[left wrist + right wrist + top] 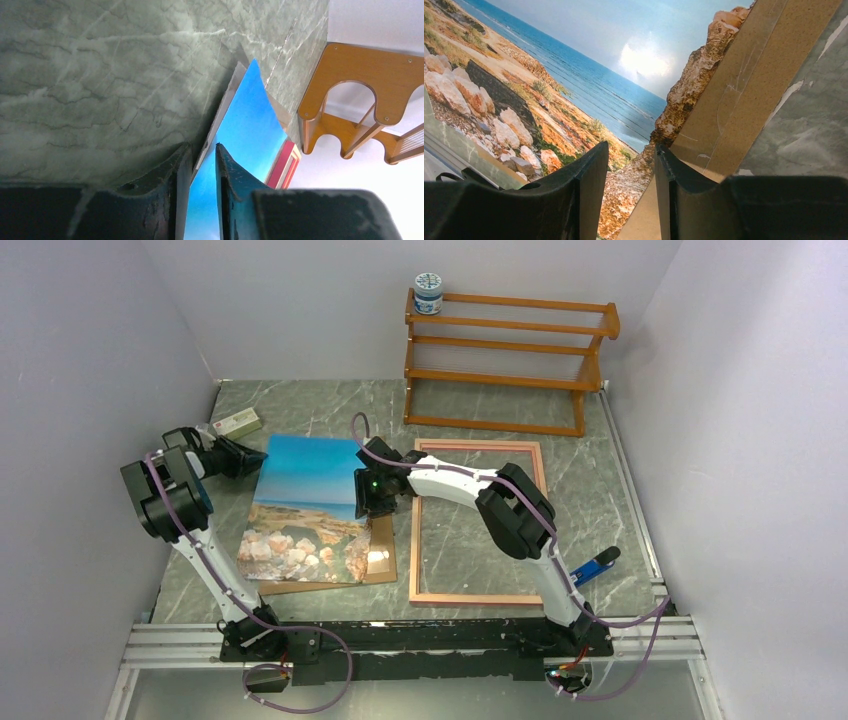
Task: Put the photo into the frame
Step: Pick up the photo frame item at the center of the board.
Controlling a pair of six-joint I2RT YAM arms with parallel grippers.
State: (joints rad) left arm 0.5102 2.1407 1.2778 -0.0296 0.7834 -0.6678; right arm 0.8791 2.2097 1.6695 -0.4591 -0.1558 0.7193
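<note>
The photo, a rocky seashore under blue sky, lies picture side up on a brown fibreboard panel left of centre. My left gripper is at its far left corner. In the left wrist view the jaws are narrowly parted around the raised blue corner of the photo. My right gripper stands open at the photo's right edge, one finger over the photo, the other over the panel. The frame lies flat to the right, pale wooden back up, with its pink side just showing.
An orange-brown wooden rack stands at the back right with a small white jar on top. A small box lies at the back left corner. A blue-handled tool lies right of the frame. Grey walls close in on three sides.
</note>
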